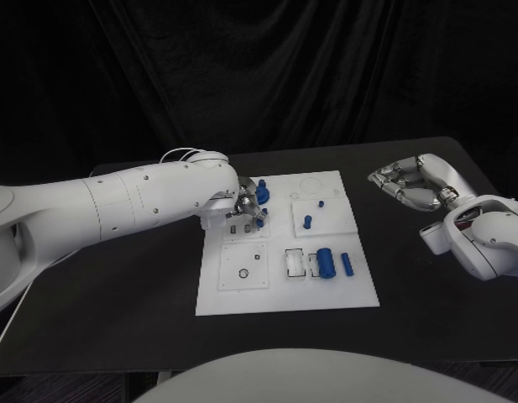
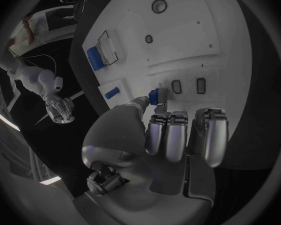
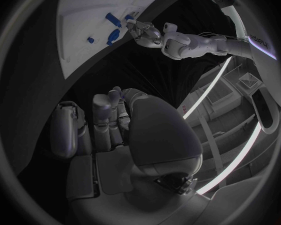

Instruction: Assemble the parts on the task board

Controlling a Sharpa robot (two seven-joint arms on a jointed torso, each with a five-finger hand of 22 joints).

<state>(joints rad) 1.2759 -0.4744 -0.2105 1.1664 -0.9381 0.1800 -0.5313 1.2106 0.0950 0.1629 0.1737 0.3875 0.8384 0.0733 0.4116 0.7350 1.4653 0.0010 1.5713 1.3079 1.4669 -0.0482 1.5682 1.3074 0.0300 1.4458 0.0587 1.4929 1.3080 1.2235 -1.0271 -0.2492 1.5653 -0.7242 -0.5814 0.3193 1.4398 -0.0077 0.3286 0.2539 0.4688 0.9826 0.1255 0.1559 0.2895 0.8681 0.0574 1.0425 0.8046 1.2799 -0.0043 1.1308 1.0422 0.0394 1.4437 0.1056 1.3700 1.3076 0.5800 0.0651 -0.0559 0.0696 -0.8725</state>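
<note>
Your left hand (image 1: 244, 204) pinches a small blue part (image 2: 154, 96) over the far left area of the white task board (image 1: 285, 294). Lower it squarely into its slot, I judge. Your right hand (image 1: 411, 182) hovers off the board's far right edge, fingers curled on nothing. The slot beneath is hidden.

the task board (image 1: 332, 294) lay under the left hand (image 1: 244, 204) — the right hand (image 1: 410, 183) stood well apart, off its far side.
</note>
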